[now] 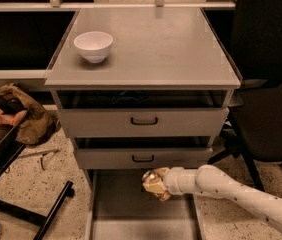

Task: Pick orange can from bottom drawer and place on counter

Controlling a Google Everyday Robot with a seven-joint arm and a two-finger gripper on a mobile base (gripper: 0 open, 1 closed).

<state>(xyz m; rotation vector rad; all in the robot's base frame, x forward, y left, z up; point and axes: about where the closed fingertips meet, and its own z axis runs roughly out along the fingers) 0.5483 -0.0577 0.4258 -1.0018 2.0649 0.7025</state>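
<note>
The orange can (pixel 151 182) is small, shiny and golden. It sits at the tip of my white arm, held in my gripper (pixel 158 184) a little above the floor of the open bottom drawer (pixel 126 209), near its back right. The gripper is shut on the can and its fingers show in front of it. The grey counter (pixel 161 44) is the top of the cabinet, well above the gripper.
A white bowl (pixel 93 45) stands on the counter's left side. Two closed grey drawers with black handles (pixel 144 120) are right above the gripper. A black office chair (pixel 268 109) stands to the right. A brown bundle (pixel 23 114) and a black frame (pixel 26 209) lie on the left floor.
</note>
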